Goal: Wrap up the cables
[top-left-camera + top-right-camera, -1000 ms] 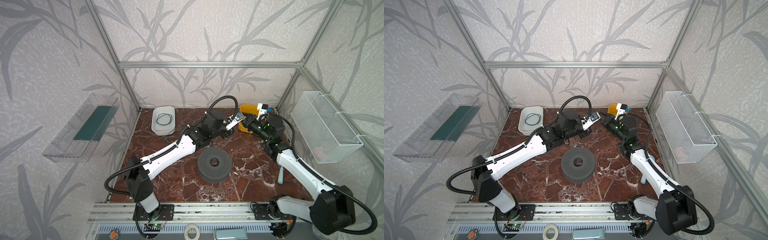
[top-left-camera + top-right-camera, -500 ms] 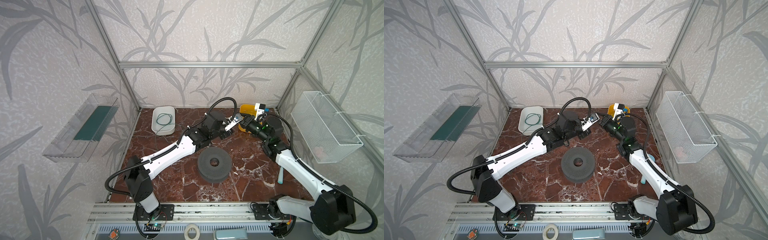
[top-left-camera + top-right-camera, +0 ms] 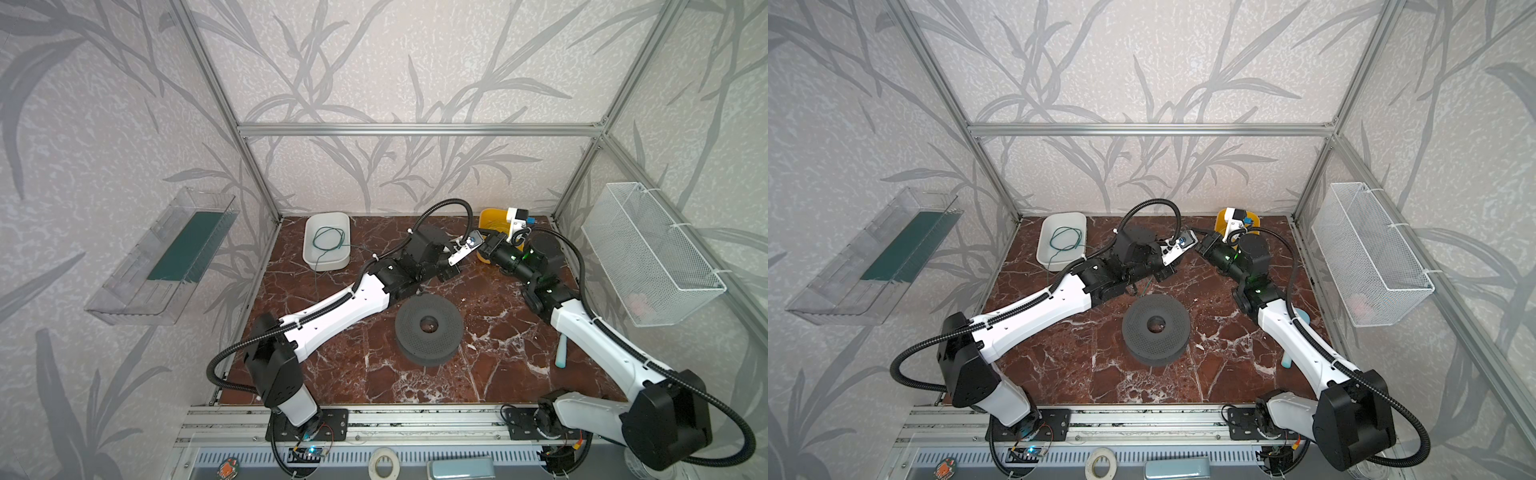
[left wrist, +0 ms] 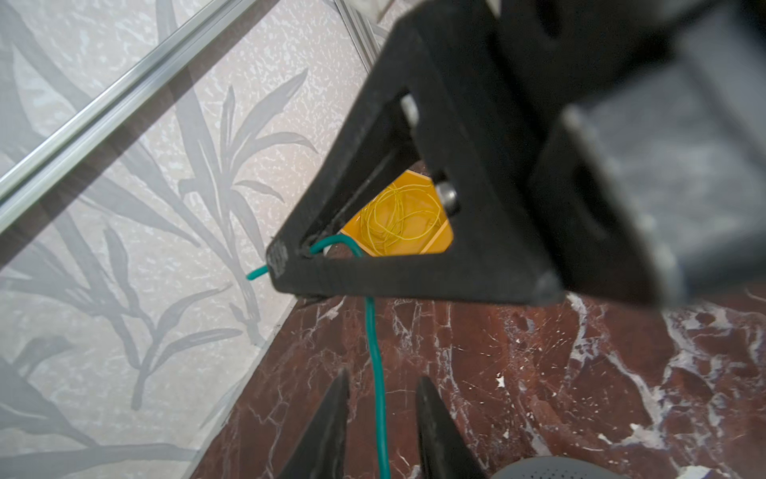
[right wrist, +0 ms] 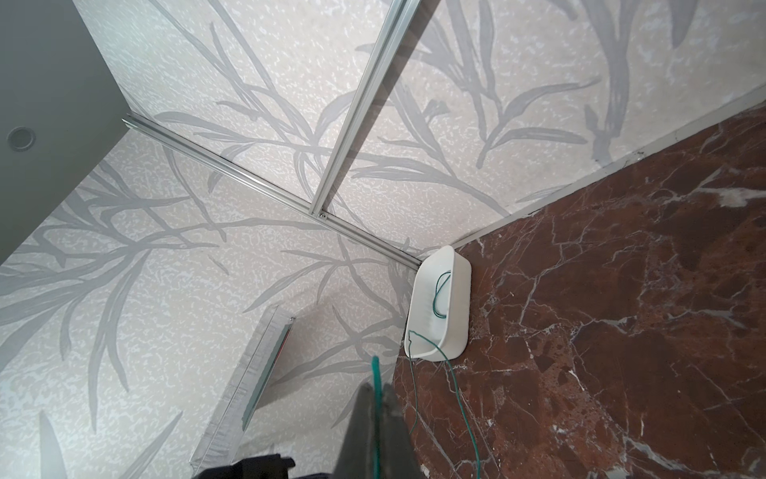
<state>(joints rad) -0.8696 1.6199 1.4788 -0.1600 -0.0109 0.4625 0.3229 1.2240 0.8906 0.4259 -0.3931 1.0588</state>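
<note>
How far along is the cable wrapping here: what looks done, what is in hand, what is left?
Done, apparently: a yellow wire lies coiled in the yellow tray. In hand: the right gripper has its jaws shut on the green cable near its end; the left gripper has its jaws open astride it. Left: green cable lies loose in the white tray and trails across the table.

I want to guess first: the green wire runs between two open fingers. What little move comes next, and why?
Probably the left gripper should close on the green cable. Its fingers stand open either side of it, while the right gripper pinches only the very end, so a second grip would let them loop it.
</note>
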